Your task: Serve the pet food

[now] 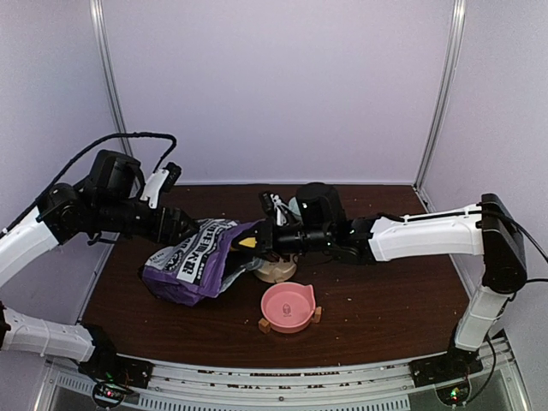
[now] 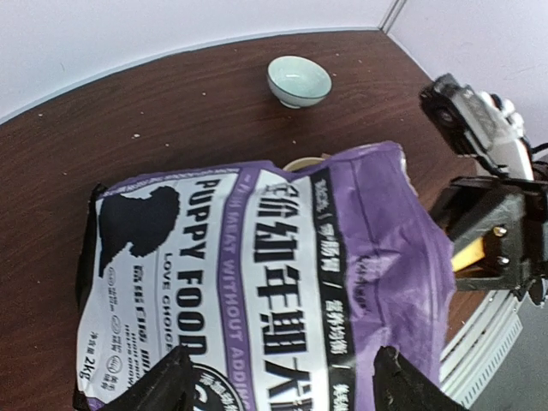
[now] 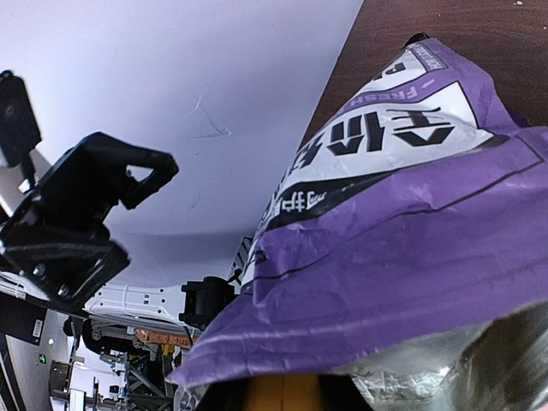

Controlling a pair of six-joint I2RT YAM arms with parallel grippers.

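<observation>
Pet food, hidden in the purple-and-white printed bag (image 1: 190, 261) at ten o'clock from the pink bowl (image 1: 288, 306), may spill if the yellow plastic scoop (image 1: 249, 243) clamped by the right pincer (image 1: 262, 239) snags it; the left pincer (image 2: 282, 366) straddles the bag, grip I cannot tell.

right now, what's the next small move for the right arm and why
Probably ease the right gripper and its yellow scoop deeper into the puppy food bag: it sits just at the open mouth, no kibble shows, and the pink bowl looks empty.
</observation>
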